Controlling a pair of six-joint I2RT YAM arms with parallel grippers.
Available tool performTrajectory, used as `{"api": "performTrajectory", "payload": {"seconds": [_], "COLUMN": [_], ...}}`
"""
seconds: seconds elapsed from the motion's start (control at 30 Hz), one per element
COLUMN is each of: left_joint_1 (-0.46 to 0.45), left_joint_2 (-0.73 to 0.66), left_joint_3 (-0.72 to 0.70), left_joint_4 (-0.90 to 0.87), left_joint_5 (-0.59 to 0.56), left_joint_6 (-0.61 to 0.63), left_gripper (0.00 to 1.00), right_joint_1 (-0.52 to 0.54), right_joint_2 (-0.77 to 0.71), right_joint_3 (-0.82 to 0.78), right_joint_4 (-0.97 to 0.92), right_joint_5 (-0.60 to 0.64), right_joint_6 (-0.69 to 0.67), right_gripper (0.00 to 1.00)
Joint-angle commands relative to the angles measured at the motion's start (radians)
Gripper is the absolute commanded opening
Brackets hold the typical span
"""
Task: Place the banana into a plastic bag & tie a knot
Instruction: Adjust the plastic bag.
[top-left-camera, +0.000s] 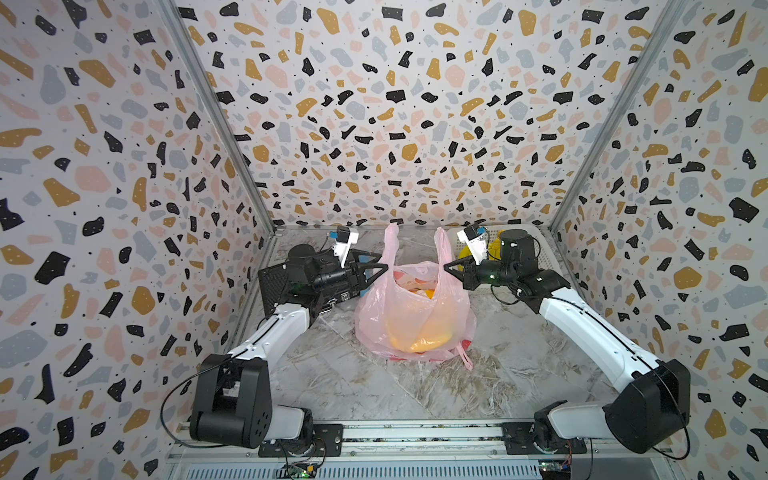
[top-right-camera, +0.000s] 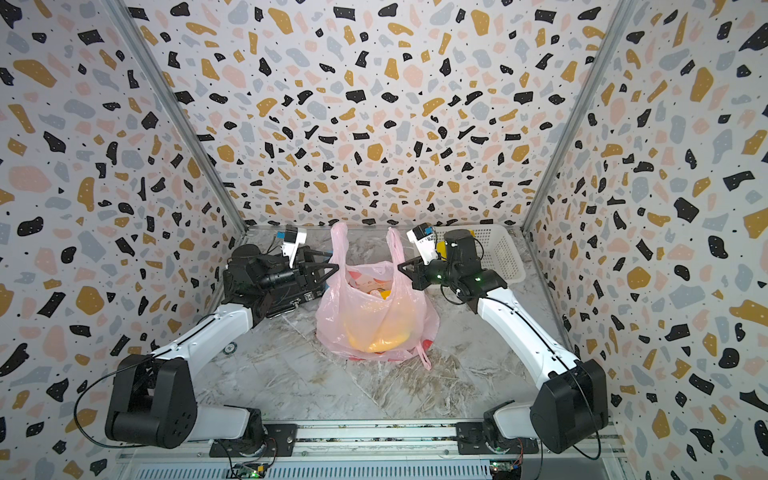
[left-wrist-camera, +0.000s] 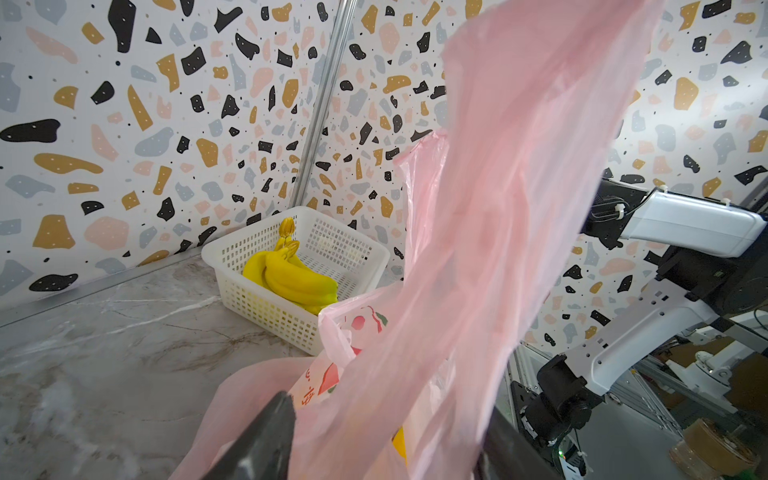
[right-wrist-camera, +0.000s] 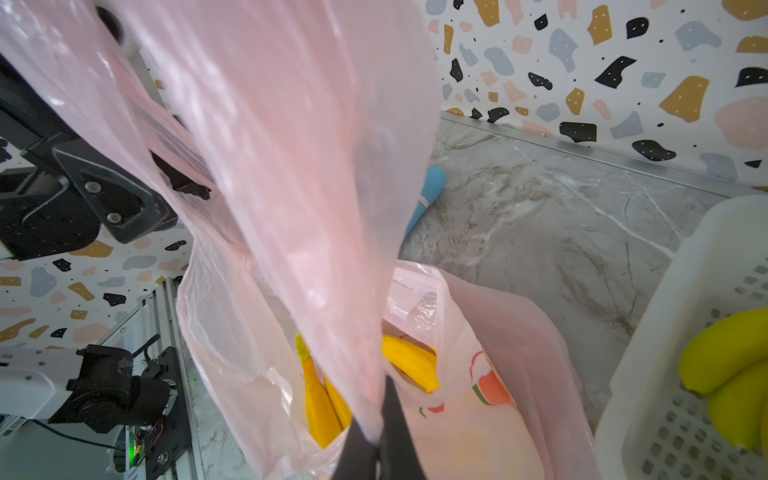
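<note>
One translucent pink plastic bag (top-left-camera: 415, 316) with two upright handles (top-left-camera: 390, 243): one passes between the left gripper's (top-left-camera: 384, 268) fingers (left-wrist-camera: 266, 436), one is pinched between the right gripper's (top-left-camera: 446, 266) fingers (right-wrist-camera: 395, 428). Two bunches of yellow bananas: one bunch in the bag (top-left-camera: 419, 332) below both sets of fingers, one bunch (left-wrist-camera: 291, 278) in the single white perforated plastic basket (left-wrist-camera: 266, 307) behind the right fingers. One light-blue cylinder (right-wrist-camera: 428, 191) near the left fingers.

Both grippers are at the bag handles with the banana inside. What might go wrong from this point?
1. The left gripper is open around the left handle, not pinching it; the limp film may slip out before it closes.
2. The right gripper is shut on a thin bunch of the right handle; a hard pull for the knot could tear or lose it.
3. The bag gapes, so uneven tugging might tip it and spill the banana.
</note>
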Motion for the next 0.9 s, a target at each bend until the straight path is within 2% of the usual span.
{"api": "performTrajectory", "payload": {"seconds": [0.0,0.23,0.43,0.67,0.73,0.8,0.87], "left_joint_1": [-0.016,-0.038,-0.044,-0.076,-0.080,-0.085,-0.094], "left_joint_2": [-0.011,-0.040,-0.037,-0.040,-0.037,-0.035,-0.035], "left_joint_3": [0.014,-0.020,-0.017,-0.012,-0.006,-0.002,0.013], "left_joint_4": [-0.002,-0.007,-0.045,-0.081,-0.096,-0.107,-0.159], "left_joint_5": [-0.011,-0.031,-0.043,-0.067,-0.074,-0.081,-0.097], "left_joint_6": [0.032,0.033,0.053,0.077,0.086,0.090,0.110], "left_gripper": [0.66,0.70,0.66,0.66,0.63,0.57,0.45], "right_joint_1": [-0.002,-0.002,-0.003,-0.003,-0.002,-0.003,-0.003], "right_joint_2": [-0.016,-0.011,-0.016,-0.013,-0.013,-0.013,-0.013], "right_joint_3": [0.039,0.031,0.025,0.020,0.017,0.016,0.015], "right_joint_4": [0.013,0.017,0.029,0.042,0.048,0.052,0.054], "right_joint_5": [-0.014,-0.011,-0.014,-0.022,-0.022,-0.022,-0.023], "right_joint_6": [0.009,0.012,0.020,0.032,0.036,0.041,0.042], "right_gripper": [0.00,0.00,0.00,0.00,0.00,0.00,0.00]}}
